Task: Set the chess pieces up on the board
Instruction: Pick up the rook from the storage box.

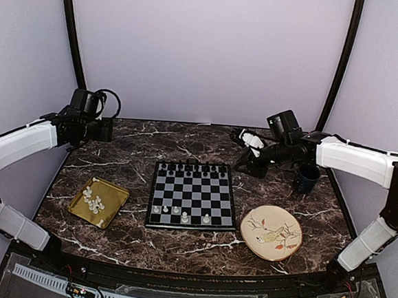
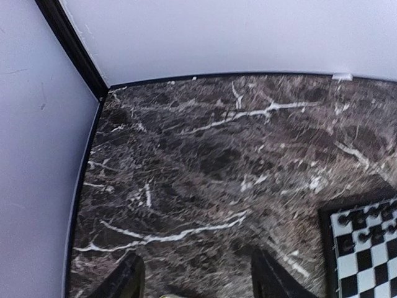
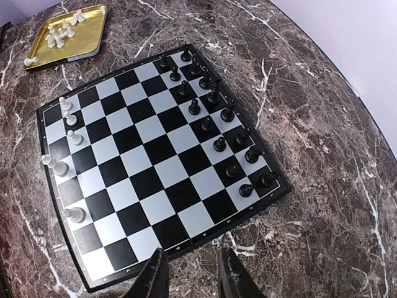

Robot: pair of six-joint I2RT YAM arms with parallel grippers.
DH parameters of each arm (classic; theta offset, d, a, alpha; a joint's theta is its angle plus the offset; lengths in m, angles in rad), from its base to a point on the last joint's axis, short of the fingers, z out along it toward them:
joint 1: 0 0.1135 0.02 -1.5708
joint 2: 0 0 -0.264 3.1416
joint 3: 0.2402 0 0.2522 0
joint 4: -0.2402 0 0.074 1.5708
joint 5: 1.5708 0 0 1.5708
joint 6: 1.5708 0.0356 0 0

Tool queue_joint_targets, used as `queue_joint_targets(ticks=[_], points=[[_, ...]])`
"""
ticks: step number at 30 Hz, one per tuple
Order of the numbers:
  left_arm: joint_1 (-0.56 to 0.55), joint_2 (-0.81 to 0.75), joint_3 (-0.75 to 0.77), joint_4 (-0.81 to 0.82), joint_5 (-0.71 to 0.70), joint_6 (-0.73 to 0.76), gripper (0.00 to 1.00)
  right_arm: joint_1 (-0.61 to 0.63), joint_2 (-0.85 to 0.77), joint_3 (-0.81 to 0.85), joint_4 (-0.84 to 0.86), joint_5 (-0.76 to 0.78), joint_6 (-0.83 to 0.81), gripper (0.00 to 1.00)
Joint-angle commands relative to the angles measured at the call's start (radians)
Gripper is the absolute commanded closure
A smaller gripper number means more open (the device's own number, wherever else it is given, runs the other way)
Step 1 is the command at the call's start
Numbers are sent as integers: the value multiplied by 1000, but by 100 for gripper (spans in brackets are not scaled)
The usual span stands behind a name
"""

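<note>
**A:** Left gripper (image 2: 197, 262) first. Its fingers are spread wide with nothing between them, and it hangs high over the far-left part of the table, camera pointed down at marble.

**B:** And the white pieces (image 1: 93, 199) it wants aren't in its own view. From above they sit heaped in the gold tray (image 1: 116, 198), just left of the board (image 1: 195, 197) and closer to the arm bases than that gripper is.

**A:** So the reach looks like back toward the robot and down. Is there a long axis to line up on?

**B:** Can't tell. They're tiny and jumbled, and some look tipped over.

**A:** Right gripper (image 3: 192, 254): fingers a little apart and empty, hovering beyond the board's far-right corner and angled to look across it.

**B:** From there the tray lies diagonally across the whole board. The left arm is plainly nearer, so I'd give it the pick.

**A:** Five white men already stand on the board's near ranks, and the black chessmen (image 1: 194, 168) fill the far two.

**B:** Then the carry would run rightward from the tray to the board's near edge, which is a short trip.
</note>
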Motion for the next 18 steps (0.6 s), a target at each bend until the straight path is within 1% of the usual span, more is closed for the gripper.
queue_joint_targets(ticks=[1, 5, 9, 11, 13, 17, 18], points=[[11, 27, 150, -373, -30, -101, 47, 1, -29, -10, 71, -26, -11, 71], [12, 87, 189, -613, 59, -165, 59, 1, -19, -40, 69, -58, -16, 71], [23, 124, 147, -737, 61, -194, 62, 1, -8, -35, 53, -78, -30, 71], [36, 133, 112, -744, 64, -200, 64, 1, -5, -33, 49, -86, -38, 71], [51, 136, 79, -723, 87, -203, 63, 1, -3, -31, 44, -93, -40, 71], [107, 144, 40, -699, 130, -221, 55, 2, -5, -37, 42, -97, -51, 71], [121, 142, 29, -683, 154, -217, 54, 1, -6, -40, 43, -95, -55, 71]])
